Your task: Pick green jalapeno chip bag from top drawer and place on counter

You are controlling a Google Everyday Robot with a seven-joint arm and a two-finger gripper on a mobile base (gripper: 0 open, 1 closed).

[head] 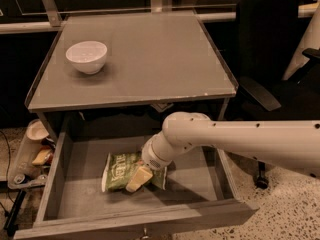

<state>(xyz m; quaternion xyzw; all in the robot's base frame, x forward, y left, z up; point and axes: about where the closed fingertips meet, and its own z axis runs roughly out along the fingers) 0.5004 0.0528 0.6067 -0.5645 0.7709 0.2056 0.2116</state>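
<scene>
The green jalapeno chip bag point(119, 168) lies flat on the grey bottom of the open top drawer point(75, 184), left of centre. My gripper point(139, 178) reaches down into the drawer from the right and rests on the bag's right half, covering part of it. The white arm point(240, 139) crosses over the drawer's right side. The counter point(150, 59) is the grey tabletop above the drawer.
A white bowl point(87, 56) stands on the counter's left side. A black office chair point(272, 49) is to the right of the table. Clutter with a cup point(36, 131) sits on the floor at the left. The drawer's front panel point(150, 224) is nearest the camera.
</scene>
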